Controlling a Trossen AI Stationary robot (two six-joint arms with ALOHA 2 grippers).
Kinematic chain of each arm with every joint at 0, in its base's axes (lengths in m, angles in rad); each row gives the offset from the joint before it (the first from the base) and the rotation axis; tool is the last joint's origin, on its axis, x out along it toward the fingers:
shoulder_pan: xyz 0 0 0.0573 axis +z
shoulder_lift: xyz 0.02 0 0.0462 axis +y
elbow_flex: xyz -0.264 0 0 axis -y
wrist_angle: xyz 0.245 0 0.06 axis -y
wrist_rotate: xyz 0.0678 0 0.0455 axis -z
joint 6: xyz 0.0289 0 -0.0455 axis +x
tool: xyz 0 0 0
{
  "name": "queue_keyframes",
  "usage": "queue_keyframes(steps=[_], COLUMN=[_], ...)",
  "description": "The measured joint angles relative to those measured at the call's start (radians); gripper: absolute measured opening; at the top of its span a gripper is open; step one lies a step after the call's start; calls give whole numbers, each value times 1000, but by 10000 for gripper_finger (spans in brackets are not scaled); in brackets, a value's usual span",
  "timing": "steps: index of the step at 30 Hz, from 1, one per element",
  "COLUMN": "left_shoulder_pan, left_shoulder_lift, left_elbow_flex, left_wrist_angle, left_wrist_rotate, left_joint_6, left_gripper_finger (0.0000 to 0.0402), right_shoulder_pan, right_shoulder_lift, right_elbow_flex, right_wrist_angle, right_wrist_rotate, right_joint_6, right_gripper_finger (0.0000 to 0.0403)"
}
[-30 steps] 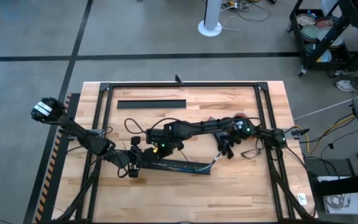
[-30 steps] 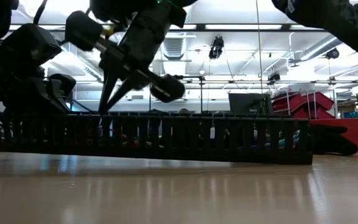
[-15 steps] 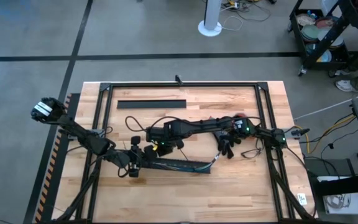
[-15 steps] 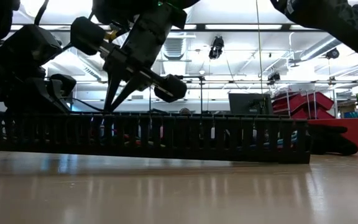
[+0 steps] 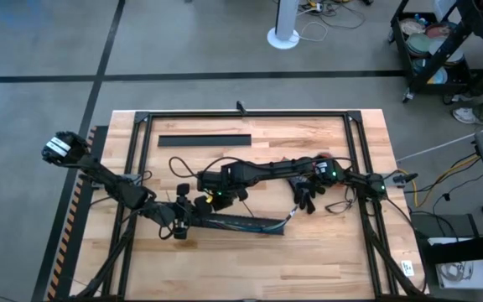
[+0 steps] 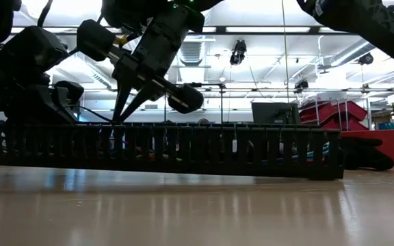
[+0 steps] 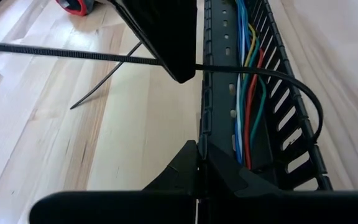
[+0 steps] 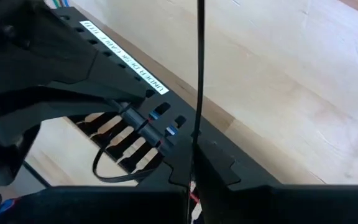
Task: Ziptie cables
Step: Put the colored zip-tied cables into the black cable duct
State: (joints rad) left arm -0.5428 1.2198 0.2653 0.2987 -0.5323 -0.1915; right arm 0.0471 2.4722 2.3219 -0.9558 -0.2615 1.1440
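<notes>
My left end effector (image 7: 199, 163) clamps the duct (image 7: 260, 93) wall so it stays put; my right end effector (image 8: 191, 163) pinches the ziptie (image 7: 73, 55), looped around the cables (image 7: 248, 93) inside, for tightening.

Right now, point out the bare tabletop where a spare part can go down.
Bare wood lies along the near edge, below the black duct, and in the far right corner past the black strip. The middle is crowded: left gripper, right gripper and loose wiring meet at the duct.
</notes>
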Motion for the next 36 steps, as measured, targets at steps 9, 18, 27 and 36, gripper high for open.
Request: queue_keyframes(steps=[9,18,27,36], left_shoulder_pan=[2,2,4,11], left_shoulder_lift=[0,0,0,0], left_elbow_flex=[0,0,0,0], left_wrist_angle=[0,-1,4,-1], left_wrist_rotate=[0,-1,-2,-2], left_joint_6=[0,0,0,1], left_gripper_finger=[0,0,0,0], right_shoulder_pan=[0,10,40,58], right_shoulder_lift=[0,0,0,0], right_elbow_flex=[-20,-20,-3,-5], right_wrist_angle=[57,57,57,44], right_wrist_rotate=[12,59,154,195], right_joint_6=[-3,-7,-25,-26], right_gripper_finger=[0,0,0,0])
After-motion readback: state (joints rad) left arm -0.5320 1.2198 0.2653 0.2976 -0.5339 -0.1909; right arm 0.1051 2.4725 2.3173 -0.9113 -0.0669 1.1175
